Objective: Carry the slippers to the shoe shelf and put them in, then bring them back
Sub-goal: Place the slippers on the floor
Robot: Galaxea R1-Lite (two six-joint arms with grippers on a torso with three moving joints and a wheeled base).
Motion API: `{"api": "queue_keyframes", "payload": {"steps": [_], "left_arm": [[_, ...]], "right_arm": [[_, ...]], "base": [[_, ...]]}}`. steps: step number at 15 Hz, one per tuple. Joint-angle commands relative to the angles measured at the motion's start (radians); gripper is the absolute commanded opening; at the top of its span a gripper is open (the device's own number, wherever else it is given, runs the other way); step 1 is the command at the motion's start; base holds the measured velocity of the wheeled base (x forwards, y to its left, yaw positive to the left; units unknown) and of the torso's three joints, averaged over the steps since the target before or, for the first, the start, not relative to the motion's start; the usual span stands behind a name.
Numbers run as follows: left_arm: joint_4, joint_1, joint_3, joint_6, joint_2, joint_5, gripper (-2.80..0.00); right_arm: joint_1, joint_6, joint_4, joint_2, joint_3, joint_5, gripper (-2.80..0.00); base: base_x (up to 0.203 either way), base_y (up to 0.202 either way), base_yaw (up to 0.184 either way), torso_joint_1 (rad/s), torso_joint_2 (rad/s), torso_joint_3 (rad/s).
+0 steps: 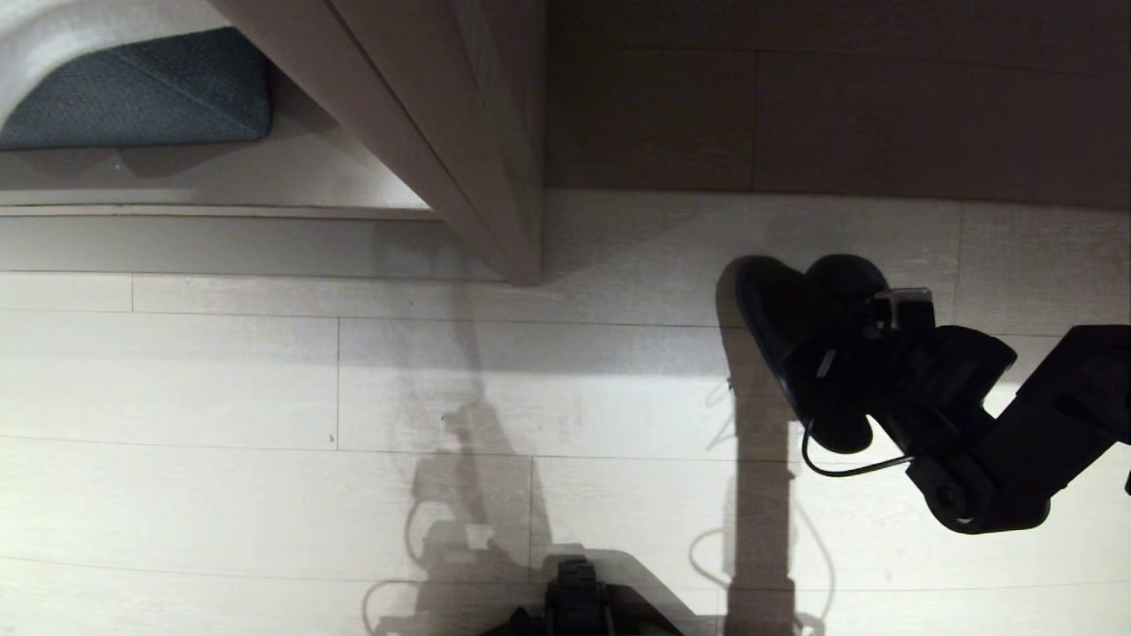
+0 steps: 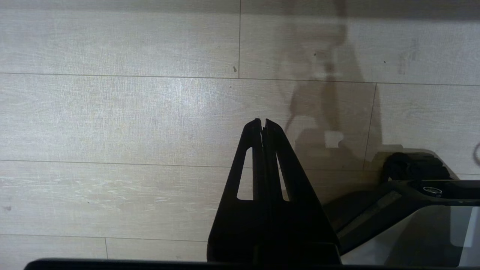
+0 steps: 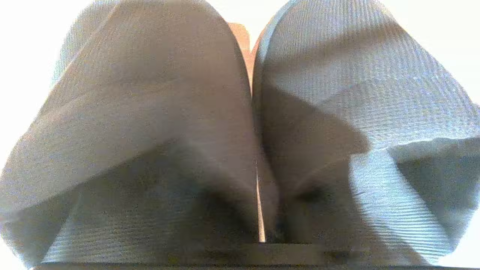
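Head view: looks steeply down on the floor (image 1: 265,371).
Left wrist view: low over the same floor.
Right wrist view: pressed against the slippers (image 3: 240,123).

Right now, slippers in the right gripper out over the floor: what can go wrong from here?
1. The right gripper has the slippers only near one end, hanging off the floor. How firm the grip is cannot be seen, so the pair could slide out.
2. In the wrist view the two slippers are pressed side by side; one could slip free alone.
3. The divider panel stands between them and the shoe shelf; a swing left could clip it.
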Motion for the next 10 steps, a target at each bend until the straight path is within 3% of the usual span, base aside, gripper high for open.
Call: {"api": "queue_keyframes", "payload": {"steps": [1,10], "left_arm": [[0.000,0.000,0.000,0.000,0.001,0.001,-2.80],[0.002,0.000,0.000,0.000,0.001,0.001,-2.80]], "right_arm": [[-0.004,-0.003,-0.009,0.016,-0.003,0.002,0.00],[-0.007,-0.036,-0.009,0.138,0.117,0.000,0.00]], "base": [[0.000,0.000,0.000,0.000,0.00,0.000],[0.000,0.000,0.000,0.000,0.00,0.000]]}}
